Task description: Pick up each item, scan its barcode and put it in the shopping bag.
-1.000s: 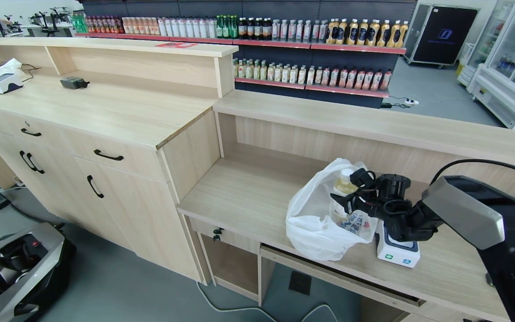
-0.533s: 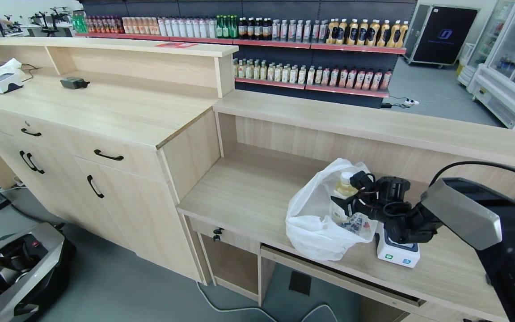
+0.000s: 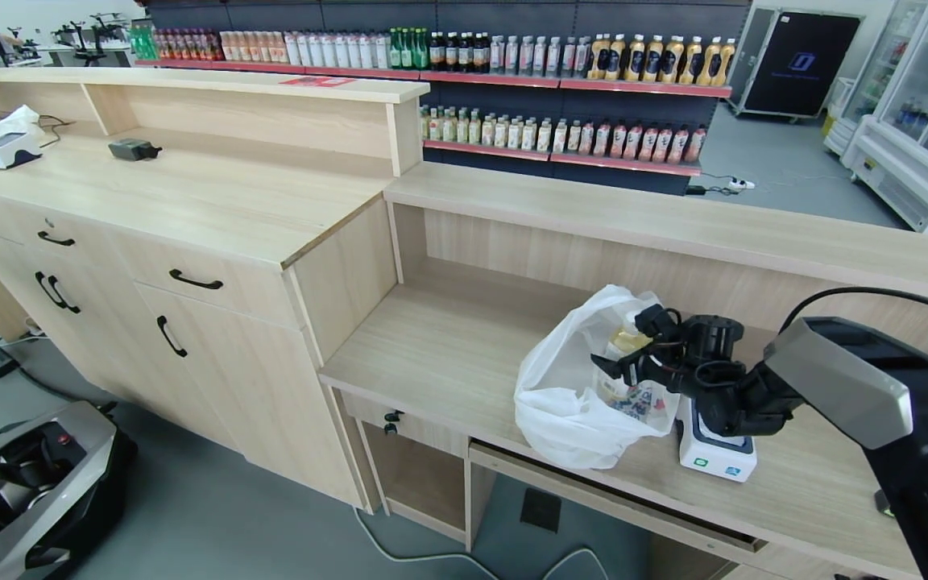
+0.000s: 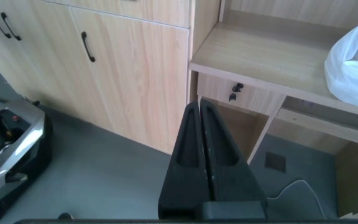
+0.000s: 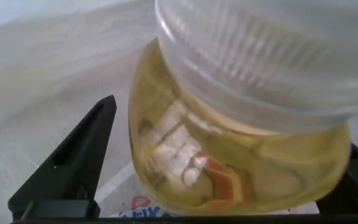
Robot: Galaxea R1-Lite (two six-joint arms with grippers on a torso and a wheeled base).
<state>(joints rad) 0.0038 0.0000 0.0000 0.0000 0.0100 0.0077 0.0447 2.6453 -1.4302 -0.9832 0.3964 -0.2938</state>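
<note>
A white plastic shopping bag [image 3: 561, 395] stands open on the lower wooden counter [image 3: 448, 338]. A bottle of yellow drink [image 3: 627, 341] with a pale cap sits tilted inside it. My right gripper [image 3: 623, 338] is at the bag's mouth, open, one finger on each side of the bottle [image 5: 241, 137]. In the right wrist view the nearer finger [image 5: 73, 168] stands clear of the glass. A white barcode scanner [image 3: 715, 453] sits on the counter just right of the bag. My left gripper [image 4: 199, 109] is shut on nothing, high over the floor before the counter, and the bag [image 4: 353, 68] shows beyond it.
A raised ledge [image 3: 673, 225] runs behind the lower counter, and a taller cabinet with drawers [image 3: 190, 242] stands to the left. A pull-out shelf [image 3: 593, 499] juts out under the counter's front. Store shelves of bottles [image 3: 512, 89] line the back.
The right gripper's fingers have spread apart and let go of the bottle. The bottle has sunk lower into the bag and tipped over a little.
</note>
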